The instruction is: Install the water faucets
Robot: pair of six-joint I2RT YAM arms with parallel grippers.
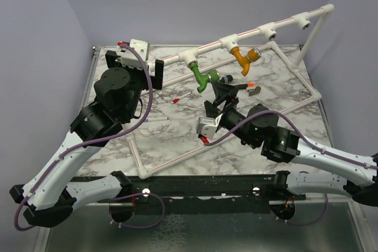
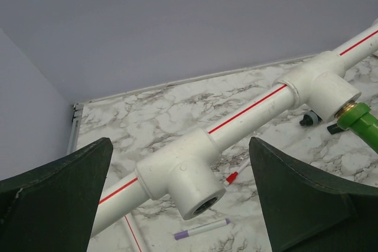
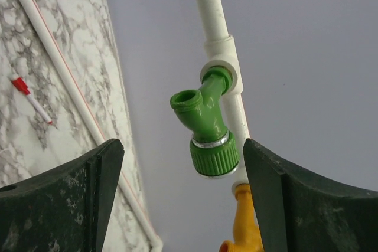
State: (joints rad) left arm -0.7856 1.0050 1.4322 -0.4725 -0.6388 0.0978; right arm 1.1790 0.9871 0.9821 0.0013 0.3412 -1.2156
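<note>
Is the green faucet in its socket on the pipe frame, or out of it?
In. The green faucet hangs from the T-socket, its neck inside the opening in both wrist views. How tight, I cannot tell.

light: even, bright, diffuse | shadows: soft, faint | glare: none | blur: wrist views' near edges soft
</note>
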